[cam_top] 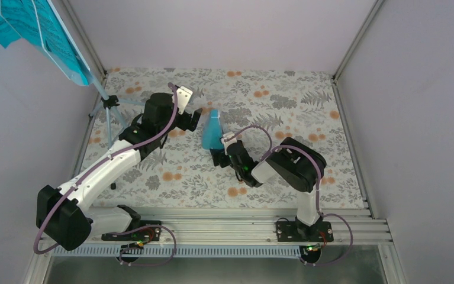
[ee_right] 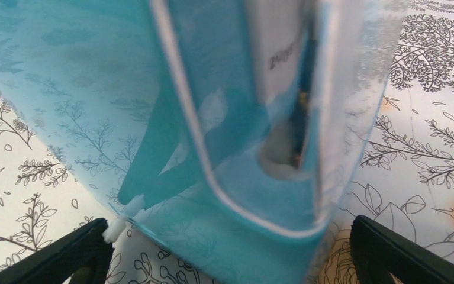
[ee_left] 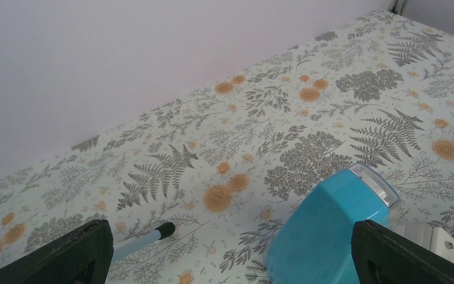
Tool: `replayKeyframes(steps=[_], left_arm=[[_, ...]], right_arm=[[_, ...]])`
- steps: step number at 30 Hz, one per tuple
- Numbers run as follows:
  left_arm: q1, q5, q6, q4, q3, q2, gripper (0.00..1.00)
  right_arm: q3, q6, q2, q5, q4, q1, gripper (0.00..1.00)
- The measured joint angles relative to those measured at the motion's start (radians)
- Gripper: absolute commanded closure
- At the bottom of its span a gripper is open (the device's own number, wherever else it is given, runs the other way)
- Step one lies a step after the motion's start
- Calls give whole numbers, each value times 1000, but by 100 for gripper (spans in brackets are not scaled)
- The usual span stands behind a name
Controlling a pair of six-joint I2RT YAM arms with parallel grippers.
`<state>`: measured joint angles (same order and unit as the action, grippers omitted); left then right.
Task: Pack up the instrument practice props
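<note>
The sheet-music pages (cam_top: 58, 47) and the top of the music stand (cam_top: 100, 90) run off the overhead view's top-left corner. The metronome (ee_right: 230, 118) overfills the right wrist view, blurred, its print unreadable; the left wrist view cuts off its base.

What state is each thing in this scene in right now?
left gripper, open, empty.
right gripper, open, straddling the metronome.
metronome, on the table, not gripped.
music stand, standing, legs spread.
sheet-music pages, on the stand's desk.
</note>
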<state>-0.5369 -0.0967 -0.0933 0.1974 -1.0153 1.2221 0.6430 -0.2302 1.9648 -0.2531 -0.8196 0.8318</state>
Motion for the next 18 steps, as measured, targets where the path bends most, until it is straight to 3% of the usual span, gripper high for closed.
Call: replayKeyframes(steps=[1, 8, 14, 18], left_arm=[[0, 0, 0, 0, 0, 0, 0], [0, 3, 0, 0, 0, 0, 0], [0, 4, 0, 0, 0, 0, 0], [0, 4, 0, 0, 0, 0, 0]], right_arm=[[0, 0, 0, 2, 0, 0, 21], [-3, 8, 2, -11, -3, 0, 36], [-6, 11, 2, -18, -3, 0, 44], [-13, 17, 2, -19, -13, 0, 43]])
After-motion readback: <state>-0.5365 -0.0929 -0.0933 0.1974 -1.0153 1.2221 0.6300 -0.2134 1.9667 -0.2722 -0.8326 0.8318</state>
